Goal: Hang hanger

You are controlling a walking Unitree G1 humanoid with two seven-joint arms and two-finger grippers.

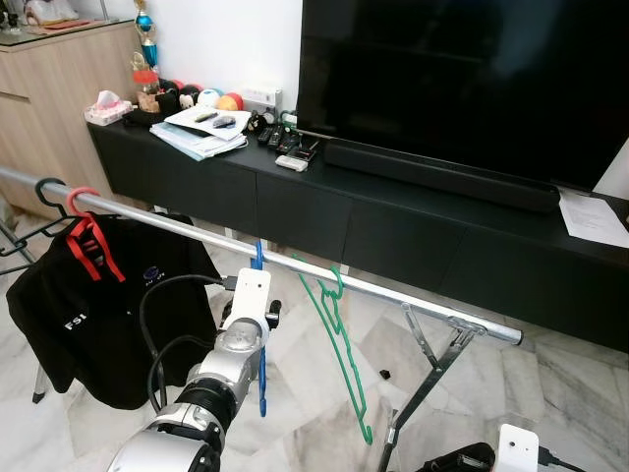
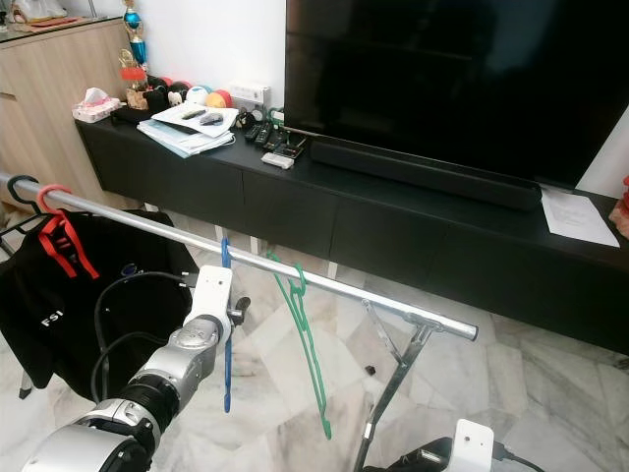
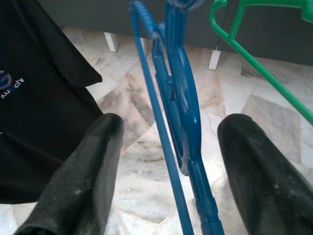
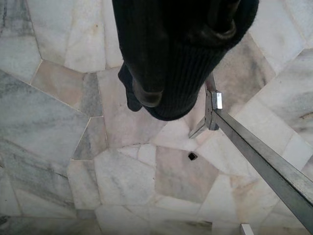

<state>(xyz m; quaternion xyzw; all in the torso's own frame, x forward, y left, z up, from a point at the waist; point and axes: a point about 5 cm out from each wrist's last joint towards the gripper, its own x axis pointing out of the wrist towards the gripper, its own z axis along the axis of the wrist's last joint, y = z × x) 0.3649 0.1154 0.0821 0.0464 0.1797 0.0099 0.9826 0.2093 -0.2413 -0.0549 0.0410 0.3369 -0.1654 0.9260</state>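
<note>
Left gripper (image 1: pixel 257 313) sits raised just below the silver rail (image 1: pixel 413 300), and in the left eye view the blue hanger (image 1: pixel 260 344) hangs from that rail by its hook, right beside the gripper. A green hanger (image 1: pixel 339 344) hangs a little further along toward the robot's right, and a black shirt (image 1: pixel 98 305) on a red hanger (image 1: pixel 84 231) hangs toward the left end.

Right eye view gives the same layout: blue hanger on the rail, green one near it, apart from each other.

From the left wrist camera, the two black fingers (image 3: pixel 83 181) stand spread wide with the blue hanger's neck and bars running between them, touching neither.

Right wrist view looks down along the right gripper (image 4: pixel 161 63) at the marble floor (image 4: pixel 73 161) and a leg of the rack; its fingers hold a black ribbed cloth, the arm idle.

Judging by this, the hanging looks done and the release made. Next calls for drawing the left gripper straight back without snagging the blue bars
</note>
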